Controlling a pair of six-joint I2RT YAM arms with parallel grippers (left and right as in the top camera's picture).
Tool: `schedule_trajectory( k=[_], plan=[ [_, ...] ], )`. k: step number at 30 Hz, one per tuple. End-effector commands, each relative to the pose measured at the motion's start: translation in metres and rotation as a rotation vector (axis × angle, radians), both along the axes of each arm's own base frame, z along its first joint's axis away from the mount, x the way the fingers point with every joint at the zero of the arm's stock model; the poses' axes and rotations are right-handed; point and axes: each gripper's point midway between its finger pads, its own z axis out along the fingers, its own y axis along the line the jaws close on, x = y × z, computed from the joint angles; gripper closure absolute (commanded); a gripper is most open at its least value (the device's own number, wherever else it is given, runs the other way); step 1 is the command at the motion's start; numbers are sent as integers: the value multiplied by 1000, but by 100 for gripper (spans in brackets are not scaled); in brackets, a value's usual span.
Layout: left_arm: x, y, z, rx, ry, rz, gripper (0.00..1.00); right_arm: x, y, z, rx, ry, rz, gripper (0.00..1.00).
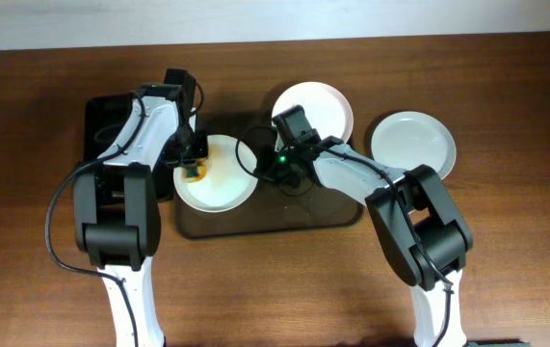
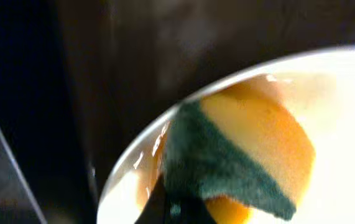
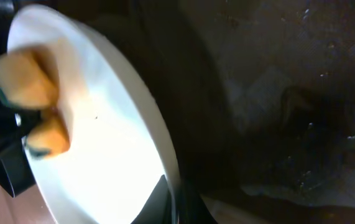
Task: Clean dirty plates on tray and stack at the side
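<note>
**A:** Where is the plate in work, and how far along is the task?

**B:** The smeared plate (image 1: 224, 185) lies on the left part of the tray (image 1: 284, 220). It carries orange-brown smears on its left side, so I judge the wiping is not finished. The left tool (image 1: 190, 164) is closed on a sponge (image 1: 191, 173), which it presses onto the smeared area. The right tool (image 1: 267, 170) seems to pinch the right rim of this plate, one finger inside and one outside, to keep it steady.

**A:** And the other plates?

**B:** The far plate (image 1: 325, 104) sits at the far edge of the tray; I cannot tell if it overlaps the rim. The right plate (image 1: 412, 145) rests on the table (image 1: 275, 289), right of the tray. Both look white from above. They lie side by side, apart from each other, so I think no stack is made yet.

**A:** Is there room to move?

**B:** The near right part of the tray is bare but looks wet. On the left, the black tray (image 1: 101, 120) stands just beside the tray, and the left arm passes over it, so there is little space there. The two tools work near each other over one plate. The near part of the table is open, apart from the arm bases.
</note>
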Motion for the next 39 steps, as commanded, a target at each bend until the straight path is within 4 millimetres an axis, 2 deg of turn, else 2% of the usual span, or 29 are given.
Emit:
schedule_trajectory(
  k=[1,3,5,6,8,10,13,15,18,22,24,27,31,35,39],
  plan=[
    [-27,-6,-10,-95,125,-132,100,-5,-7,-19,-33,41,-15,96],
    [-31,-37,-4,-296,120,-254,100,-6,-6,-19,-29,43,-12,96],
    [-28,-77,11,-555,43,-413,99,-6,-6,-19,-29,43,-12,96],
    [-24,-80,12,-571,16,-435,99,-6,-6,-19,-29,43,-12,96],
    [-11,-81,11,-563,-40,-450,99,-6,-6,-19,-30,43,-12,96],
    [7,-76,7,-509,-93,-388,99,-6,-6,-19,-30,42,-9,96],
    [24,-46,-5,-309,-107,-232,100,-6,-6,-19,-31,42,-9,96],
    [37,-34,0,-248,-142,-193,99,-6,-6,-19,-30,42,-9,96],
    [57,-31,33,-251,-199,-189,100,-8,-5,-17,-17,51,-1,96],
    [87,-21,105,-259,-324,-179,100,-5,-13,1,-74,7,20,96],
    [94,-21,118,-258,-358,-182,99,-3,-24,9,-150,-15,15,96],
    [95,-21,119,-257,-362,-183,99,1,-45,39,-280,-82,30,96],
    [95,-21,119,-253,-365,-183,99,7,-82,104,-472,-256,58,96],
    [96,-20,119,-246,-365,-182,99,0,-116,154,-700,-398,-10,96],
    [96,-20,119,-247,-365,-182,100,-11,-122,189,-915,-547,-60,96]
  ],
)
